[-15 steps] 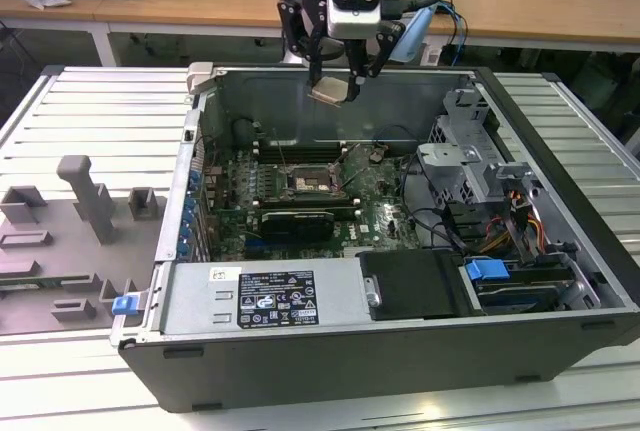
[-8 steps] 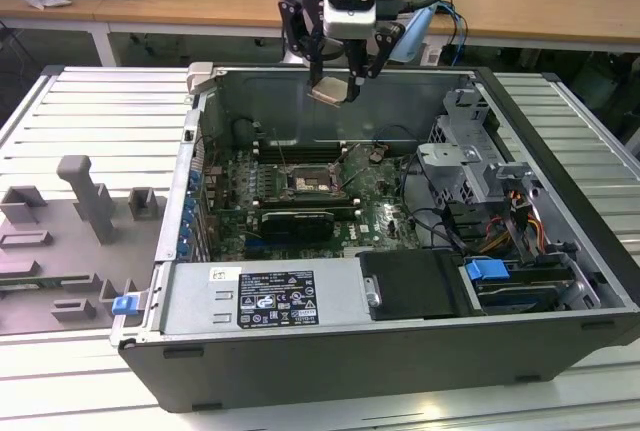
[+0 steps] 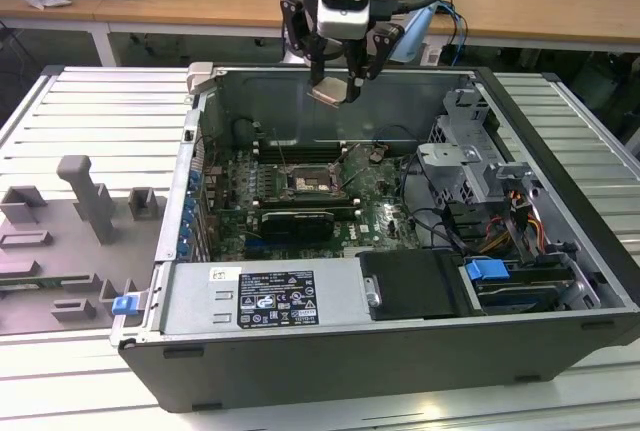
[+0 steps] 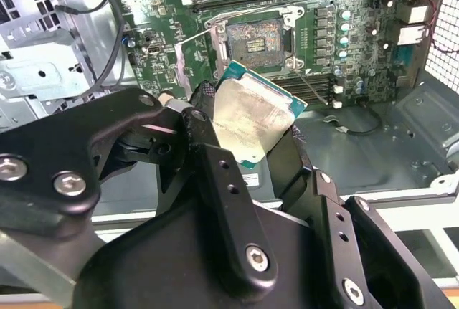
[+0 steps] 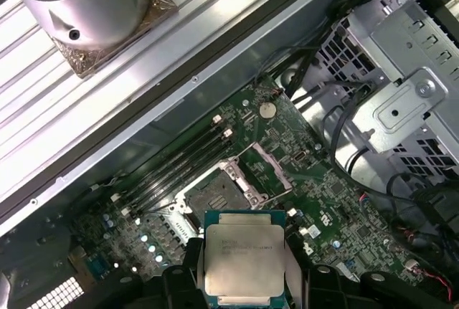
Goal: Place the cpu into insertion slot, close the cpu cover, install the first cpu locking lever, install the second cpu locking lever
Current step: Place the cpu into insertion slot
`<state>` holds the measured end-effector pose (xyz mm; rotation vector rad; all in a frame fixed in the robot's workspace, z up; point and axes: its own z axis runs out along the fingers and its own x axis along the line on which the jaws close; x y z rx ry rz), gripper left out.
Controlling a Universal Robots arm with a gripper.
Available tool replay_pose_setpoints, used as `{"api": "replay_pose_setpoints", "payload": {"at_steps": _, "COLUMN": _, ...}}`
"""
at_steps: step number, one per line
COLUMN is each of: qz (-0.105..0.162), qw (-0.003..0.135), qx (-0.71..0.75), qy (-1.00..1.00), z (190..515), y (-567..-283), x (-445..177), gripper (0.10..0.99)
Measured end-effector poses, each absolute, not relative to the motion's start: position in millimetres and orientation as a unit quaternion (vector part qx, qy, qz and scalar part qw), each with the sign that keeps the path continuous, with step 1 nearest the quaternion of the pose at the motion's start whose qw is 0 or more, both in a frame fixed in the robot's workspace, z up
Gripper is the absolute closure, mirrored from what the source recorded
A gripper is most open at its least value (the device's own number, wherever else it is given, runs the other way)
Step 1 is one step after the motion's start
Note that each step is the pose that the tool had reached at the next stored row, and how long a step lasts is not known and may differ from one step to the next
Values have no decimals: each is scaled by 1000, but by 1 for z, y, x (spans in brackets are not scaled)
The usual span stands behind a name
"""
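The gripper [image 3: 338, 79], upper centre in the exterior view, clamps the cpu [image 3: 333, 91]. The bare socket [image 3: 314, 183] lies well below it, mid-frame.

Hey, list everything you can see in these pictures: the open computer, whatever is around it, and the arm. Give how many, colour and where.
cpu: one, silvery-grey top, held above the motherboard.
socket: one, empty, in the middle of the motherboard.
cpu cover: one, silvery, swung open at the socket's edge.
motherboard: one, green, on the case floor.
computer case: one, black and grey, open, lying on the ribbed table.
drive cage: one, grey metal, inside the case at the exterior view's right.
fixture blocks: several, grey, at the exterior view's left.
pincer: one, black, shut on the cpu.
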<state>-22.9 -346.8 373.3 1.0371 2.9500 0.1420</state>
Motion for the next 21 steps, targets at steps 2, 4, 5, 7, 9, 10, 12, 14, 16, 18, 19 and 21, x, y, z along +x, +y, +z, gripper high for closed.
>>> {"api": "replay_pose_setpoints", "payload": {"at_steps": 2, "qz": 45, "qw": 6, "qx": 338, "qy": 940, "z": 373, "y": -347, "x": -23, "gripper": 549}}
{"api": "replay_pose_setpoints", "payload": {"at_steps": 4, "qz": 45, "qw": 6, "qx": 343, "qy": 938, "z": 373, "y": -347, "x": -23, "gripper": 549}}
{"api": "replay_pose_setpoints", "payload": {"at_steps": 5, "qz": 45, "qw": 6, "qx": 345, "qy": 937, "z": 373, "y": -347, "x": -23, "gripper": 549}}
{"api": "replay_pose_setpoints", "payload": {"at_steps": 7, "qz": 45, "qw": 7, "qx": 352, "qy": 935, "z": 373, "y": -347, "x": -23, "gripper": 549}}
{"api": "replay_pose_setpoints", "payload": {"at_steps": 9, "qz": 45, "qw": 7, "qx": 358, "qy": 933, "z": 373, "y": -347, "x": -23, "gripper": 549}}
{"api": "replay_pose_setpoints", "payload": {"at_steps": 10, "qz": 45, "qw": 7, "qx": 360, "qy": 932, "z": 373, "y": -347, "x": -23, "gripper": 549}}
{"api": "replay_pose_setpoints", "payload": {"at_steps": 12, "qz": 45, "qw": 7, "qx": 366, "qy": 929, "z": 373, "y": -347, "x": -23, "gripper": 549}}
{"api": "replay_pose_setpoints", "payload": {"at_steps": 14, "qz": 45, "qw": 8, "qx": 372, "qy": 927, "z": 373, "y": -347, "x": -24, "gripper": 549}}
{"api": "replay_pose_setpoints", "payload": {"at_steps": 16, "qz": 45, "qw": 8, "qx": 378, "qy": 925, "z": 373, "y": -347, "x": -24, "gripper": 549}}
{"api": "replay_pose_setpoints", "payload": {"at_steps": 18, "qz": 45, "qw": 8, "qx": 387, "qy": 921, "z": 373, "y": -347, "x": -24, "gripper": 549}}
{"api": "replay_pose_setpoints", "payload": {"at_steps": 19, "qz": 45, "qw": 9, "qx": 395, "qy": 918, "z": 373, "y": -347, "x": -24, "gripper": 549}}
{"api": "replay_pose_setpoints", "payload": {"at_steps": 21, "qz": 45, "qw": 9, "qx": 406, "qy": 913, "z": 373, "y": -347, "x": -24, "gripper": 549}}
